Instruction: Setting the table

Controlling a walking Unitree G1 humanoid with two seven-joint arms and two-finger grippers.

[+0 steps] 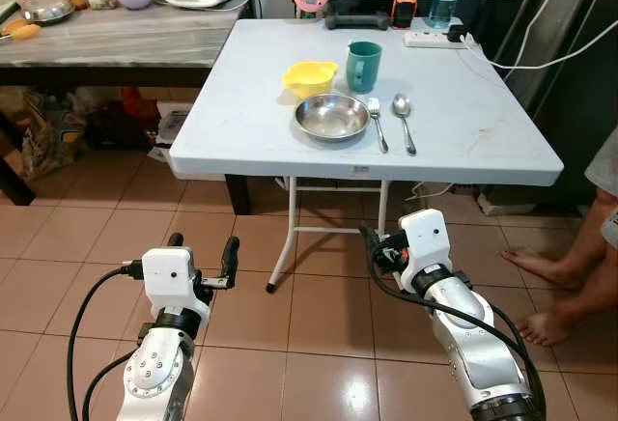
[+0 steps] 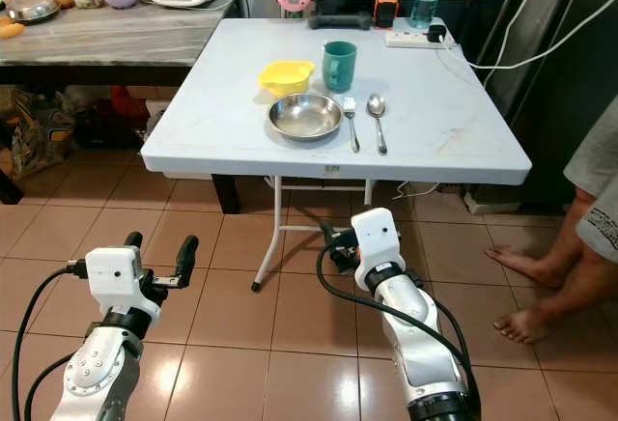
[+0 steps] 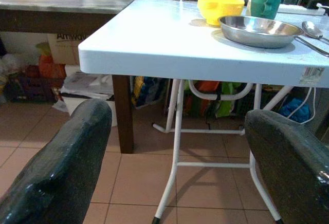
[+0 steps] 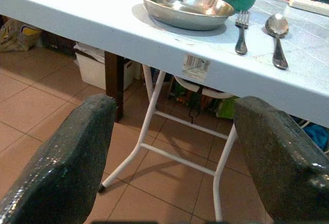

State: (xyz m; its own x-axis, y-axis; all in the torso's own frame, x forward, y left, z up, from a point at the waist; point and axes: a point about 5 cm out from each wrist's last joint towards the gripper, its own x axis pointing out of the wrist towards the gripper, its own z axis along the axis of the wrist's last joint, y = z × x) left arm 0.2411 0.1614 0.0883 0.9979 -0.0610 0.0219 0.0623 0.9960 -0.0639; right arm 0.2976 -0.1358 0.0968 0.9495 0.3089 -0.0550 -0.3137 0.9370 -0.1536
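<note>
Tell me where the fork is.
The fork lies on the white table ahead of the robot, between the steel bowl on its left and the spoon on its right, just in front of the green cup.

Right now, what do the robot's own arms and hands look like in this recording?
Both arms are silver metal with round joint housings, each ending in a boxy white wrist block. The left hand and the right hand each carry two long black fingers with a rough, grainy surface. Black cables loop alongside the left arm and along the right forearm.
</note>
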